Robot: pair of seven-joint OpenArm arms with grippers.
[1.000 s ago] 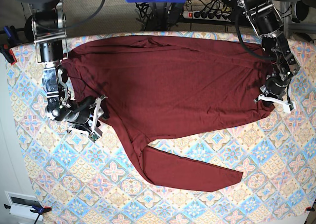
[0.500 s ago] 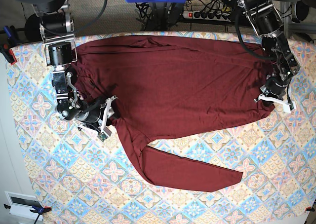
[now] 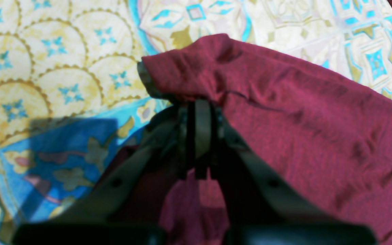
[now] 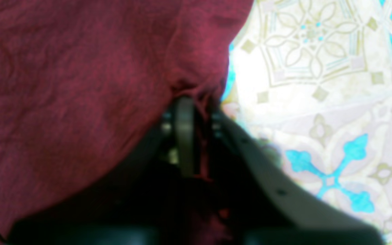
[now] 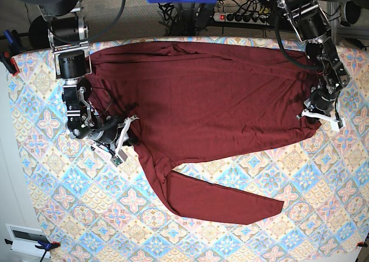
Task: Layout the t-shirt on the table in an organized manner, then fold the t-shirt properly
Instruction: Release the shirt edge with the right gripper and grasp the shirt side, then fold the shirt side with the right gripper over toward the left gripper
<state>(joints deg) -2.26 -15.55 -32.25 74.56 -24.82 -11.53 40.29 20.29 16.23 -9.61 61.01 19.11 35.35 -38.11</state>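
A big dark red t-shirt (image 5: pixel 202 94) lies spread out on the surface (image 5: pixel 311 216), which has a cloth with blue, pink and cream tile shapes. The shirt covers most of the far half of the surface. One long sleeve (image 5: pixel 219 201) points out toward the near side and lies flat by itself. The left tool (image 5: pixel 320 113) is at the shirt's edge on the right side of the base view. In the left wrist view, the left tool (image 3: pixel 199 112) has its two fingers pressed together on a bunched bit of the red cloth (image 3: pixel 284 119), and the cloth is pulled up over the tips. The patterned cloth (image 3: pixel 63 85) shows beside it. The right tool (image 5: pixel 122 136) is at the shirt's other edge, on the left side of the base view, near where the sleeve begins. In the right wrist view, the right tool (image 4: pixel 196 109) is pinching the shirt too. The red cloth (image 4: pixel 80 85) is gathered into little folds right at the tips, and a thin bit of it runs down between the two fingers. That picture is blurry. Behind the surface there are black cables and a power strip (image 5: pixel 242 17). A red and black clamp (image 5: pixel 10 60) holds the cloth at the far left edge.
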